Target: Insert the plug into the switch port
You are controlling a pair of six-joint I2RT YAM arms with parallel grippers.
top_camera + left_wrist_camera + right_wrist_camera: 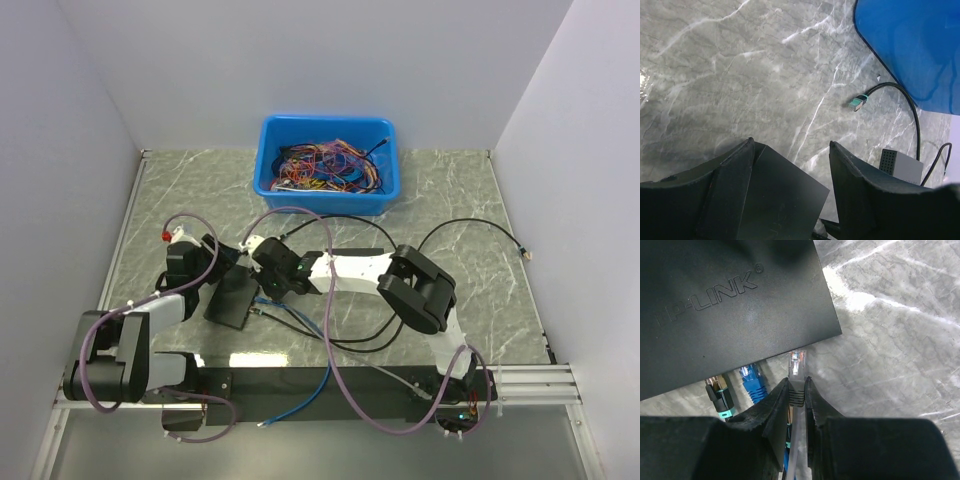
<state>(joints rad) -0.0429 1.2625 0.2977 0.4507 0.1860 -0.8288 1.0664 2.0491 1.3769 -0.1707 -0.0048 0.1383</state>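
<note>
Right gripper (797, 386) pinched grey plug (797, 365), clear tip just beside switch (730, 305) edge near corner. Blue plug (751, 380), black teal-banded plug (719, 394) met same edge alongside.

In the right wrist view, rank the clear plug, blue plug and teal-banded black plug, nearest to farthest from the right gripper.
1. Clear plug: pinched in the right gripper.
2. Blue plug: just left, at the switch edge.
3. Teal-banded black plug: farther left, same edge.
</note>
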